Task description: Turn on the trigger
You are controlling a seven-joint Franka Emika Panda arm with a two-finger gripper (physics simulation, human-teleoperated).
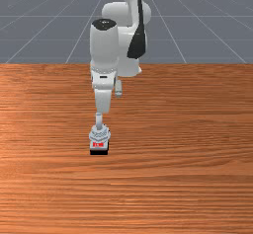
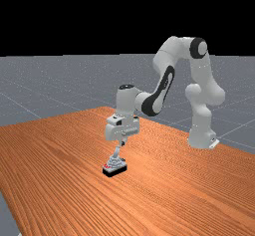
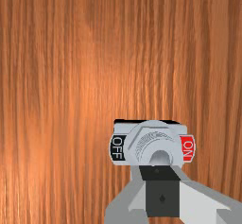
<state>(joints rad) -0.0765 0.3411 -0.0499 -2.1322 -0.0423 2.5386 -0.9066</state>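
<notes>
There is one arm (image 2: 172, 60) with one gripper (image 2: 123, 143), over one table (image 1: 188, 178). On it I count one switch (image 1: 99, 135) with one lever (image 1: 99, 121) and two labels, one OFF label (image 3: 117, 147) and one ON label (image 3: 187, 148).

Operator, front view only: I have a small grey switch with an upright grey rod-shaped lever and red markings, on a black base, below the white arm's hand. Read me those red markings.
Observer: The wrist view shows a red label with ON in white letters.
Operator: Now tell me what's opposite it.
Observer: A black label with OFF in white letters, on the other side of the grey, rod-shaped lever.
Operator: Tell me how near I am.
Observer: In the far view, the dark fingertips of the white two-finger gripper are right by the lever's top. Whether they touch it, I can't tell.
</notes>
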